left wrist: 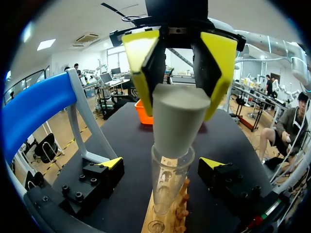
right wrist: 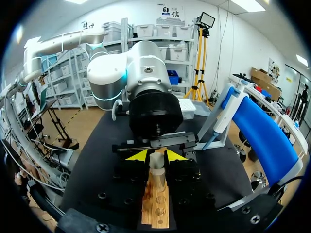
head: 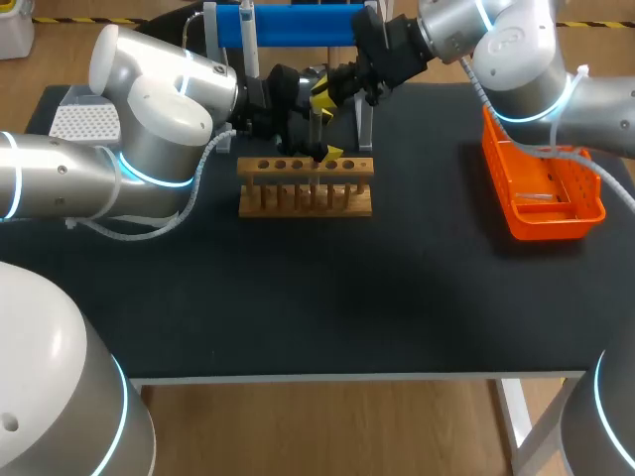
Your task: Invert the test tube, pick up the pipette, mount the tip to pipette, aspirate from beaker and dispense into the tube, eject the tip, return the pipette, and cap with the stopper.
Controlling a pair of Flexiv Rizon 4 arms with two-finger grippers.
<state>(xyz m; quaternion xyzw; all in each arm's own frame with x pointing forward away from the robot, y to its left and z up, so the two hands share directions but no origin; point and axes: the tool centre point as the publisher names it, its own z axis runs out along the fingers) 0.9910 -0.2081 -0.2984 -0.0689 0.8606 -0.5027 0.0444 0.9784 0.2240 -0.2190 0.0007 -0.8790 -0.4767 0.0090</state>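
Wooden rack: holds test tube upright.
Left gripper: fingers spread on either side of the tube, not touching it.
Stopper: set in the tube mouth, clenched by right gripper.
Blue pipette stand: behind the rack.
Status: judged final capping step. Remaining: press home, release.

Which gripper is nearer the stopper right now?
Right. The right gripper is shut on the stopper at the test tube mouth; the left gripper is lower, open, one finger each side of the test tube.
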